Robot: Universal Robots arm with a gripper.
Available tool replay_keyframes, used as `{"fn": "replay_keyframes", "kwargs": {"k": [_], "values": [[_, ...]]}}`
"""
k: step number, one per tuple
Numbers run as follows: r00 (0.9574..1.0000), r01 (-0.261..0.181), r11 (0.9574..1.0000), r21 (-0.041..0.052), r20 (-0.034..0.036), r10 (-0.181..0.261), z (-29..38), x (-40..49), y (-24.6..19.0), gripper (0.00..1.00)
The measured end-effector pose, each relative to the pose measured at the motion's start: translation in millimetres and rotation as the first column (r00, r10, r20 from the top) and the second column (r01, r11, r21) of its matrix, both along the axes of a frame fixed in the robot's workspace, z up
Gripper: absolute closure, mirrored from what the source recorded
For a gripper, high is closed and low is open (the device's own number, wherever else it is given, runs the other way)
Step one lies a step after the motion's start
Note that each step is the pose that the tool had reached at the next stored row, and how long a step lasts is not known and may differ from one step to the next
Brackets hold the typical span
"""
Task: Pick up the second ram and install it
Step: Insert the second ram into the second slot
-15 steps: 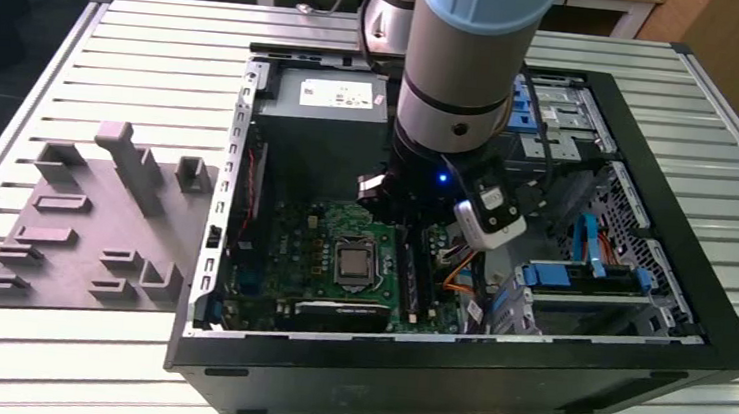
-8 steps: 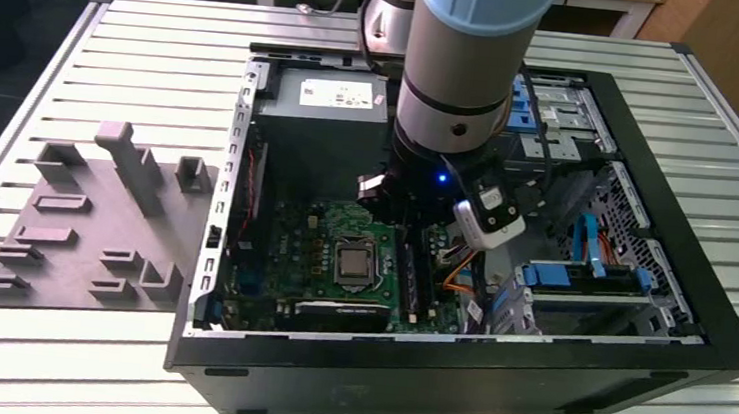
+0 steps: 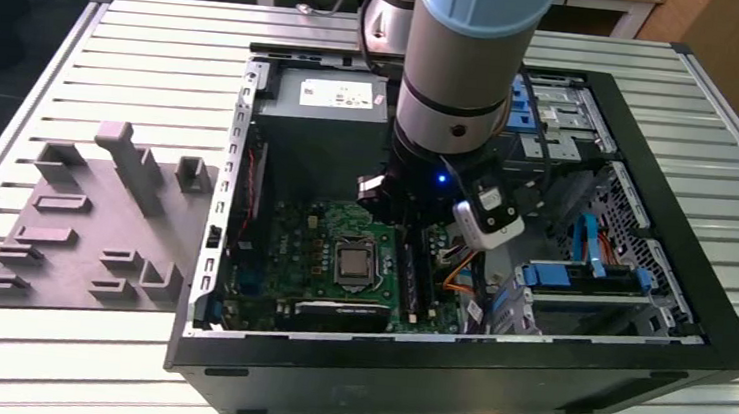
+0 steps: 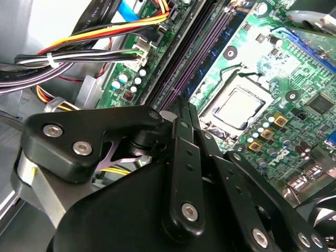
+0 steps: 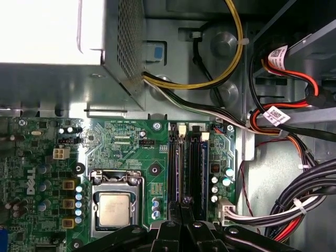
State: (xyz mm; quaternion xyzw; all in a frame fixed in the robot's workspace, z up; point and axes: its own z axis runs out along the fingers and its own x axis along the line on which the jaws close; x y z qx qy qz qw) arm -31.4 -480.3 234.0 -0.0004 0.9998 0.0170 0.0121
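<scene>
**Gripper closed over the memory slots, module edge-on between its fingers**

In the second wrist view the gripper has its fingers drawn close together, pinching a thin dark strip seen edge-on; this looks like the second ram, held upright and running along the line of the memory slots on the green motherboard. Whether its lower edge already touches a slot cannot be told. In the first wrist view the gripper hangs directly above the slots, between the processor socket and the cable bundle by the chassis wall.

The main risk, as a judgement, is misalignment: if the strip sits slightly off the slot's line or tilted, pressing down could jam it against the slot wall or strain the board. A thin, smooth module could also slip in the grip. The loose cables lie near enough to be snagged.

In the exterior view the arm reaches down into the open computer case, with the grey parts tray lying well apart on the table.
</scene>
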Motion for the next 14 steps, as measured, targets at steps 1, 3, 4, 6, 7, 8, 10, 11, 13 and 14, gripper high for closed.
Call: {"fn": "replay_keyframes", "kwargs": {"k": [1, 3, 4, 6, 7, 8, 10, 11, 13, 14], "values": [[1.0000, 0.000, 1.0000, 0.0000, 0.0000, 0.000, -0.6, 0.0, 0.1, 0.88], [1.0000, 0.000, 1.0000, 0.0002, 0.0000, 0.000, -1.2, 0.0, 0.2, 0.88], [1.0000, 0.000, 1.0000, 0.0002, 0.0000, 0.000, -1.4, 0.0, 0.2, 0.88], [1.0000, 0.000, 1.0000, 0.0006, 0.0000, 0.000, -2.0, 0.0, 0.2, 0.88], [1.0000, 0.000, 1.0000, 0.0008, 0.0000, 0.000, -2.2, 0.0, 0.2, 0.88], [1.0000, 0.000, 1.0000, 0.0011, 0.0000, 0.000, -2.5, 0.0, 0.2, 0.88], [1.0000, 0.000, 1.0000, 0.0015, 0.0000, 0.000, -3.0, 0.0, 0.2, 0.88], [1.0000, 0.000, 1.0000, 0.0015, -0.0001, 0.000, -3.1, 0.0, 0.2, 0.88], [1.0000, 0.000, 1.0000, 0.0022, 0.0000, 0.000, -3.5, 0.0, 0.2, 0.88], [1.0000, 0.000, 1.0000, 0.0028, 0.0000, 0.000, -3.7, 0.0, 0.2, 0.88]]}}
